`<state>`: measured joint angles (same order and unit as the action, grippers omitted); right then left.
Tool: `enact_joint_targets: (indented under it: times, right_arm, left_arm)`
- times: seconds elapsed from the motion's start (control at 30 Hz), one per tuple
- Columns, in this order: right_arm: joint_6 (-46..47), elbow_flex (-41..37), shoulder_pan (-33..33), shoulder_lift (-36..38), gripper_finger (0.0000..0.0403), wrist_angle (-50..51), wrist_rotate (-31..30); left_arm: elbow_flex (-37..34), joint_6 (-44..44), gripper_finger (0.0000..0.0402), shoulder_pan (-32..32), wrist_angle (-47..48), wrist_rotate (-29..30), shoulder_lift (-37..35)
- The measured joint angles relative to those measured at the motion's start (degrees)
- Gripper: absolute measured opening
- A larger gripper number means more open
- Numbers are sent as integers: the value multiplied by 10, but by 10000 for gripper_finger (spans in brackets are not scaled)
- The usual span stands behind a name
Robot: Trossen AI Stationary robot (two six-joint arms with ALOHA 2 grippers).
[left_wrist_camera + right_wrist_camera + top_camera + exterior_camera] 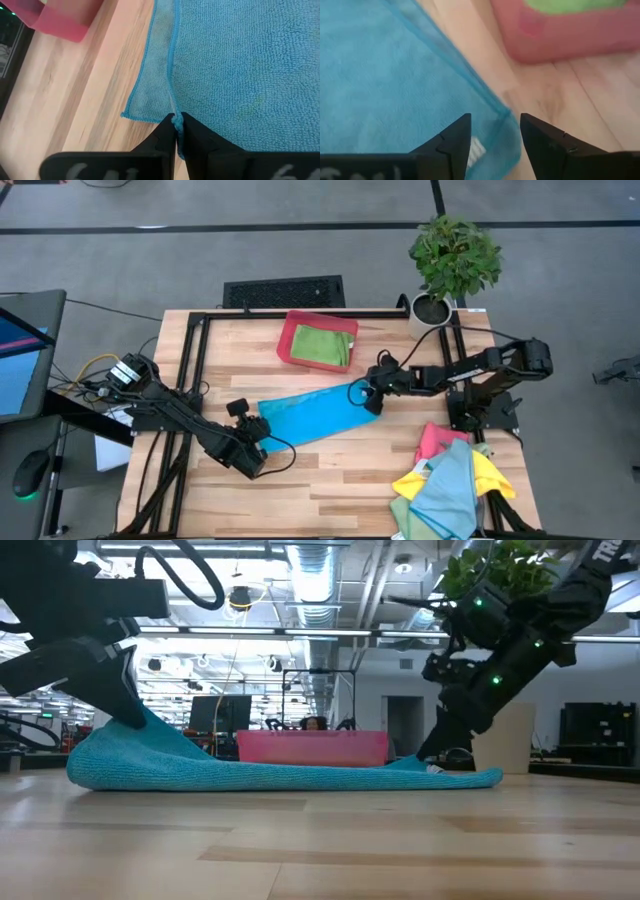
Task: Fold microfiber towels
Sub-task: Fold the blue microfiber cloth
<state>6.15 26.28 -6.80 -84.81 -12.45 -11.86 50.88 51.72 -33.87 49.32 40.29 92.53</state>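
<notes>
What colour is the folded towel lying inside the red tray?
Green. The folded green microfiber towel in the rigid red rectangular tray shows best in the high view.

1. A plain bright blue is seen on the towel [312, 416] spread on the table [330, 485], just beside the red tray [290, 340]; its hem is edged in a slightly deeper blue.
2. A plain green is shown by the folded towel [322, 345] inside the red tray.
3. Pink, yellow, light blue and green are mixed in the heap of towels [448, 480], well apart from the red tray.
4. Pale wood in striped planks is shown by the table.
5. Both end effectors are coloured black.
</notes>
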Motion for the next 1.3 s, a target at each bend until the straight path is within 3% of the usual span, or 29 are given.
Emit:
enact_joint_targets:
  times: [0.37,0.77,0.97,1.3]
  right_arm:
    - [-14,1,0,-18,170,-38,1]
    - [-18,1,0,-18,15,-26,0]
    - [-12,10,18,8,13,-16,-9]
    - [29,19,46,132,7,151,-72]
  left_arm:
    - [0,-2,18,0,0,-5,0]
    - [0,-2,18,0,0,0,0]
    - [0,-4,18,0,0,1,0]
    - [1,-10,18,20,2,10,0]
